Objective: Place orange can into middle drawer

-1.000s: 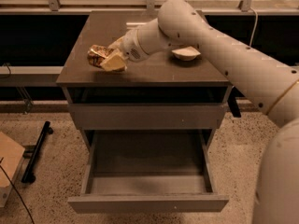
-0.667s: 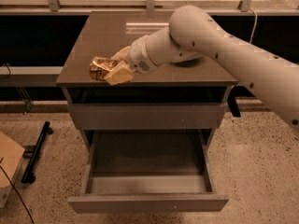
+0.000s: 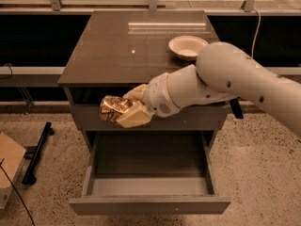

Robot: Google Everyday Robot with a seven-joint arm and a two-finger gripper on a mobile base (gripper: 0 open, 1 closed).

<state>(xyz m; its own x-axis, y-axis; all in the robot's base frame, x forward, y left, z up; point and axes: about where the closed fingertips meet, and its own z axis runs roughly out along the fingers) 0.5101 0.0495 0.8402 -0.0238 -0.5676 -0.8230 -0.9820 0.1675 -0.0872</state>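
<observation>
The orange can (image 3: 111, 109) is shiny golden-orange and lies sideways in my gripper (image 3: 126, 108), which is shut on it. The cream fingers (image 3: 135, 117) clasp it from the right. The can hangs in the air in front of the cabinet's top drawer panel, off the countertop and above the open middle drawer (image 3: 149, 188). That drawer is a wide grey box, pulled out toward the camera, with nothing visible inside. My white arm reaches in from the right.
A white bowl (image 3: 187, 46) sits at the back right of the dark countertop (image 3: 117, 46). A black bar (image 3: 37, 152) and a cardboard box (image 3: 9, 161) lie on the speckled floor at the left.
My gripper has carried the can off the countertop's left part, forward over the front edge and down, to in front of the cabinet above the open drawer.
</observation>
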